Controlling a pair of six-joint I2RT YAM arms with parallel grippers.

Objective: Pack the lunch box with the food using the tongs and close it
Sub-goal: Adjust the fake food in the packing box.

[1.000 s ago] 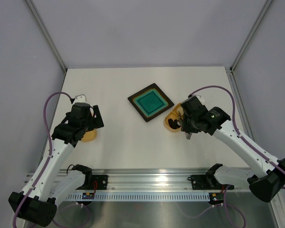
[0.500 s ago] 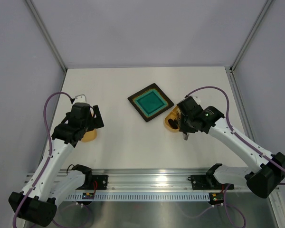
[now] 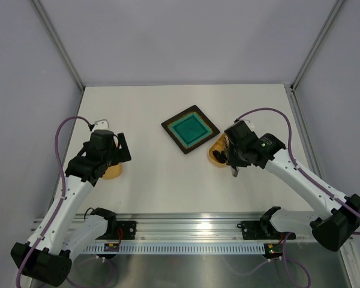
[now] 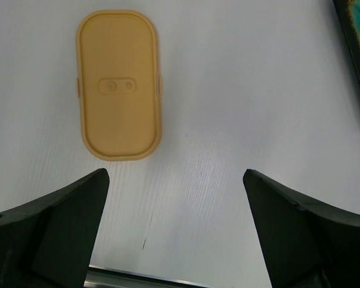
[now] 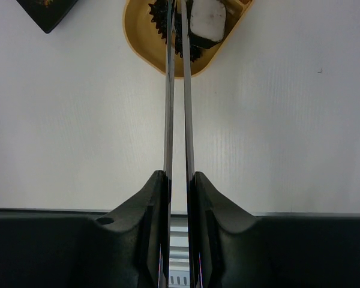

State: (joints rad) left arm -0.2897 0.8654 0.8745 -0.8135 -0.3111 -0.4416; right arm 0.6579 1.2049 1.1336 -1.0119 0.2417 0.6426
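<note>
From above, a teal plate (image 3: 191, 129) sat mid-table. The yellow-orange lunch box (image 3: 215, 153) lay near its right corner, half hidden beneath the right gripper (image 3: 233, 161). Its lid (image 3: 112, 173) lay well apart at the left, partly under the left gripper (image 3: 117, 154).

In the left wrist view, the jaws were spread wide and held nothing, with the lid flat beyond them.

In the right wrist view, the fingers clamped the silver tongs (image 5: 176, 90). Their nearly closed tips reached over the box, which held a dark piece (image 5: 158, 17) and a white-topped piece (image 5: 207, 18).

We saw the right gripper (image 5: 179, 178), holding the tongs (image 5: 168, 108), shift slightly left toward the lunch box (image 3: 213, 156), right of centre.
</note>
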